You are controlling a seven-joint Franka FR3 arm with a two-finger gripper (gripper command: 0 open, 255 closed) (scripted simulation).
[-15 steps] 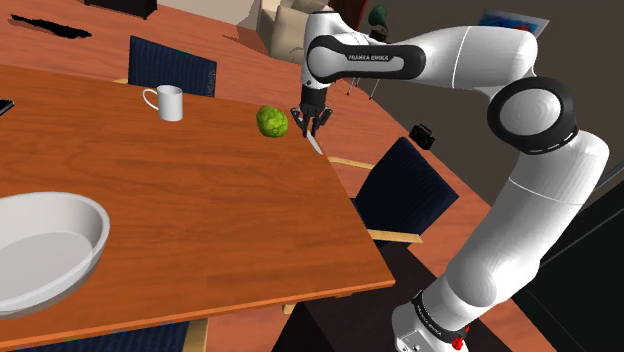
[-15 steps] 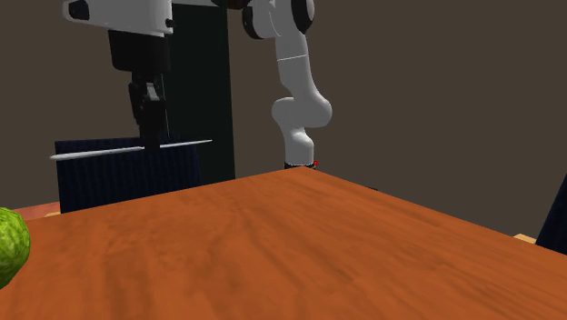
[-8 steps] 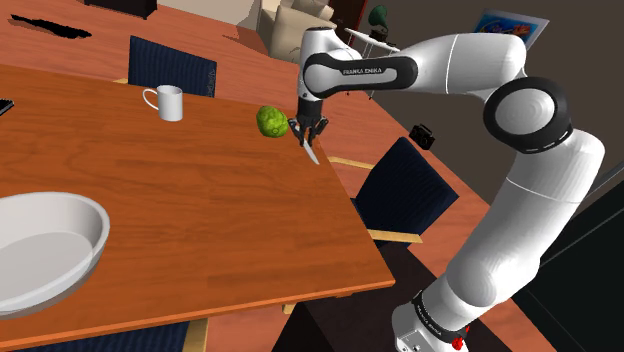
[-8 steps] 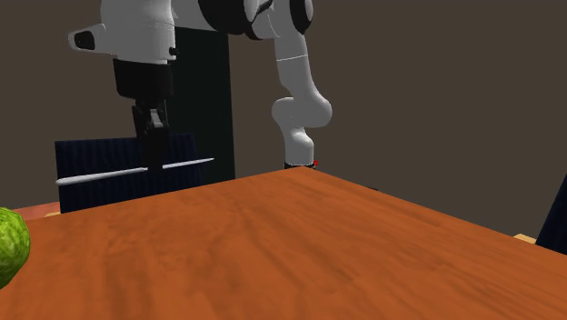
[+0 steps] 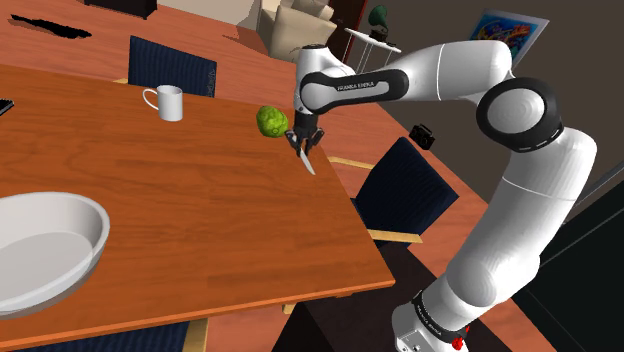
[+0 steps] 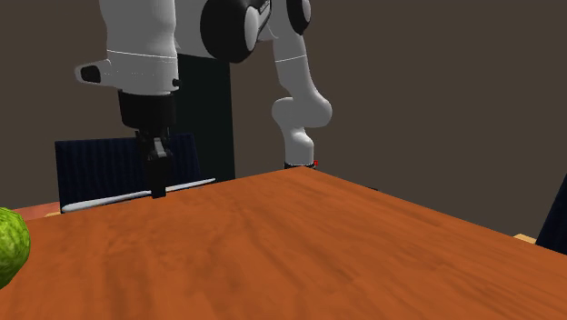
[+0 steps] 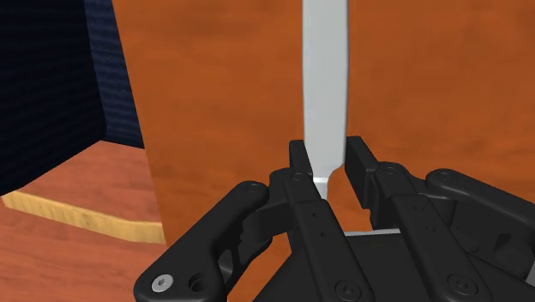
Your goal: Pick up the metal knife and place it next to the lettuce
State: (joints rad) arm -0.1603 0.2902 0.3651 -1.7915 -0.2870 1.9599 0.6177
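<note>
My black gripper is shut on the grey metal knife, holding it level just above the wooden table near its edge. In the second exterior view the knife lies horizontal in the gripper, very close to the tabletop. In the wrist view the blade runs straight out from between the fingertips over the wood. The green lettuce sits on the table just to the shoulder view's left of the gripper; the lettuce also shows at the second exterior view's left edge.
A white mug stands farther along the table and a large white bowl sits at the near left. Dark blue chairs stand beside the table edge under the arm, with another chair behind the mug.
The gripper has come down with the knife and shifted a little toward the lettuce; the knife now hangs just above the tabletop instead of well over it.
</note>
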